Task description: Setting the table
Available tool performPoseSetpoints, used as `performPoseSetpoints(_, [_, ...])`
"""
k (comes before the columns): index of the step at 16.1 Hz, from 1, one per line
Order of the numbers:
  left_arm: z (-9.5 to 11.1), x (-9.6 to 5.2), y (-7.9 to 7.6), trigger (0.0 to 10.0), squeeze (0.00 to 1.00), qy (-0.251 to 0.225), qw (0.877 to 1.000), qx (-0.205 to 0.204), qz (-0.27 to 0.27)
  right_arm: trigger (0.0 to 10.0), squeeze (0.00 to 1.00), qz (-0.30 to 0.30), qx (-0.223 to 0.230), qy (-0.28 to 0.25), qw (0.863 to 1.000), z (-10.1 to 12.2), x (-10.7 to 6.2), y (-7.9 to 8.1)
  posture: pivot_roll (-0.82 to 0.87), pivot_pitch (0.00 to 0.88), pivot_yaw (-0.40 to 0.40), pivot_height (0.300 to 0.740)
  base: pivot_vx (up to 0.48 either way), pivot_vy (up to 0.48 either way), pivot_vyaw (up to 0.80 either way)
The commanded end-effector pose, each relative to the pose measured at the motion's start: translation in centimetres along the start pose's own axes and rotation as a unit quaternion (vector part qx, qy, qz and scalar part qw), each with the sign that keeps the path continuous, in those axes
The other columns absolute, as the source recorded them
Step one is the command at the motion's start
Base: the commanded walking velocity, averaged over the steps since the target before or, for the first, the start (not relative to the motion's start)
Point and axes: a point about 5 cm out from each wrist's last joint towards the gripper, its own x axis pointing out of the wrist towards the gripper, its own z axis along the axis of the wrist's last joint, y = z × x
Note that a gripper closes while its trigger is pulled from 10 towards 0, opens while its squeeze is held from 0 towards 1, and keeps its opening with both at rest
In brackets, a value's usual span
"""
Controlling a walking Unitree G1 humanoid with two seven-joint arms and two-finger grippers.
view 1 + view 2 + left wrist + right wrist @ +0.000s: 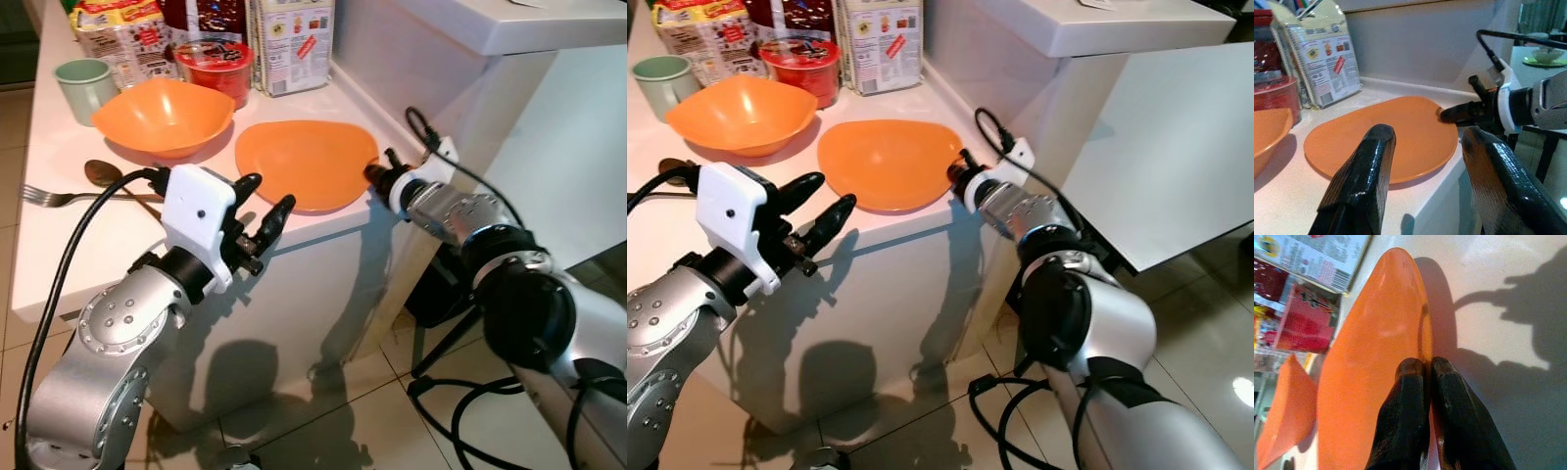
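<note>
R gripper (375, 174): fingers pinched on orange plate (304, 162) rim, 3 o'clock edge.
L gripper (263, 208): fingers apart, off plate's 7 o'clock.
Orange bowl (162, 115): plate's 10 o'clock.

Bright, warm indoor light from above. Hard arm shadows cast down the white counter (294, 284) front and onto the glossy floor tiles (323, 431) below it. Soft glare on the counter top. Sharp head views; near fingers (1359, 181) blurred, grainy.

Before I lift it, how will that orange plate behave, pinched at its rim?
The orange plate looks like thin plastic, so probably light and stiff. The right tool clamps only its rim, so it may droop or slip. It is close to the counter edge, so a bump could tip it.
</note>
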Motion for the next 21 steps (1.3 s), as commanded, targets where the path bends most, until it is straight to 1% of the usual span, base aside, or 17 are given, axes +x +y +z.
performPoseSetpoints(1, [-0.3, 0.3, 0.1, 10.0, 0.0, 0.011, 1.0, -0.011, 0.011, 0.0, 0.0, 0.015, 0.006, -0.015, 1.0, 1.4, -0.4, 0.6, 0.13, 0.013, -0.094, 0.74, 0.0, 0.0, 0.0])
performPoseSetpoints(2, [-1.0, 0.7, 0.2, 10.0, 0.0, 0.025, 0.999, -0.019, 0.031, 0.0, 0.0, 0.025, 0.006, -0.012, 1.0, 2.0, -0.7, 0.4, 0.12, 0.001, -0.088, 0.74, 0.0, 0.0, 0.0])
performPoseSetpoints(3, [-1.4, 1.0, 0.3, 10.0, 0.0, 0.033, 0.998, -0.015, 0.043, 0.0, 0.0, 0.031, -0.003, -0.007, 0.999, 2.4, -1.0, 0.2, 0.11, 0.0, -0.082, 0.74, 0.0, 0.0, 0.0])
performPoseSetpoints(4, [-1.4, 1.2, 0.3, 10.0, 0.0, 0.032, 0.998, -0.011, 0.045, 0.0, 0.0, 0.033, -0.013, -0.004, 0.999, 2.7, -1.2, -0.1, 0.11, 0.0, -0.081, 0.74, 0.0, 0.0, 0.0])
performPoseSetpoints(7, [-1.3, 1.8, 0.3, 10.0, 0.0, 0.023, 0.999, -0.013, 0.047, 0.0, 0.0, 0.033, -0.07, 0.007, 0.997, 3.4, -1.8, -0.7, 0.1, 0.0, -0.077, 0.74, 0.0, 0.0, 0.0])
performPoseSetpoints(9, [-1.3, 2.0, 0.3, 10.0, 0.0, 0.024, 0.998, -0.016, 0.054, 0.0, 0.0, 0.034, -0.082, 0.012, 0.996, 3.5, -2.1, -1.0, 0.1, 0.0, -0.078, 0.74, 0.0, 0.0, 0.0])
performPoseSetpoints(11, [-2.2, 2.2, 0.7, 10.0, 0.0, 0.048, 0.995, -0.033, 0.082, 0.0, 0.0, 0.039, -0.085, 0.021, 0.995, 3.5, -2.3, -1.4, 0.1, 0.0, -0.081, 0.74, 0.0, 0.0, 0.0])
performPoseSetpoints(12, [-2.9, 2.4, 1.0, 10.0, 0.0, 0.064, 0.991, -0.053, 0.101, 0.0, 0.0, 0.042, -0.086, 0.024, 0.995, 3.3, -2.4, -1.8, 0.1, 0.0, -0.081, 0.74, 0.0, 0.0, 0.0])
performPoseSetpoints(13, [-3.5, 2.8, 1.1, 10.0, 0.0, 0.076, 0.987, -0.088, 0.111, 0.0, 0.0, 0.044, -0.082, 0.024, 0.995, 3.1, -2.5, -2.2, 0.1, 0.0, -0.08, 0.74, 0.0, 0.0, 0.0])
performPoseSetpoints(14, [-4.3, 3.1, 1.2, 10.0, 1.0, 0.087, 0.98, -0.138, 0.116, 0.0, 0.0, 0.047, -0.069, 0.02, 0.996, 3.1, -2.6, -2.6, 0.1, 0.0, -0.077, 0.74, 0.0, 0.0, 0.0])
performPoseSetpoints(15, [-4.9, 3.5, 1.0, 10.0, 1.0, 0.088, 0.97, -0.198, 0.11, 0.0, 0.0, 0.052, -0.056, 0.016, 0.997, 3.2, -2.8, -2.9, 0.1, 0.0, -0.075, 0.74, 0.0, 0.0, 0.0])
performPoseSetpoints(16, [-5.3, 3.7, 0.8, 10.0, 1.0, 0.085, 0.958, -0.249, 0.111, 0.0, 0.0, 0.052, -0.051, 0.016, 0.997, 3.2, -2.9, -3.1, 0.1, 0.0, -0.073, 0.74, 0.0, 0.0, 0.0])
performPoseSetpoints(17, [-5.8, 3.8, 0.8, 10.0, 1.0, 0.085, 0.946, -0.291, 0.119, 0.0, 0.0, 0.051, -0.051, 0.015, 0.997, 3.2, -3.0, -3.3, 0.09, 0.0, -0.07, 0.74, 0.0, 0.0, 0.0])
performPoseSetpoints(19, [-6.6, 4.0, 0.6, 10.0, 1.0, 0.091, 0.924, -0.35, 0.124, 0.0, 0.0, 0.05, -0.051, 0.014, 0.997, 3.3, -3.2, -3.5, 0.09, 0.0, -0.07, 0.74, 0.0, 0.0, 0.0])
performPoseSetpoints(20, [-7.0, 4.1, 0.1, 10.0, 1.0, 0.092, 0.904, -0.402, 0.108, 0.0, 0.0, 0.051, -0.049, 0.013, 0.997, 3.3, -3.3, -3.6, 0.09, 0.0, -0.07, 0.74, 0.0, 0.0, 0.0])
performPoseSetpoints(21, [-7.1, 4.3, -0.4, 10.0, 1.0, 0.087, 0.886, -0.447, 0.087, 0.0, 0.0, 0.053, -0.047, 0.014, 0.997, 3.2, -3.3, -3.6, 0.09, 0.0, -0.07, 0.74, 0.0, 0.0, 0.0])
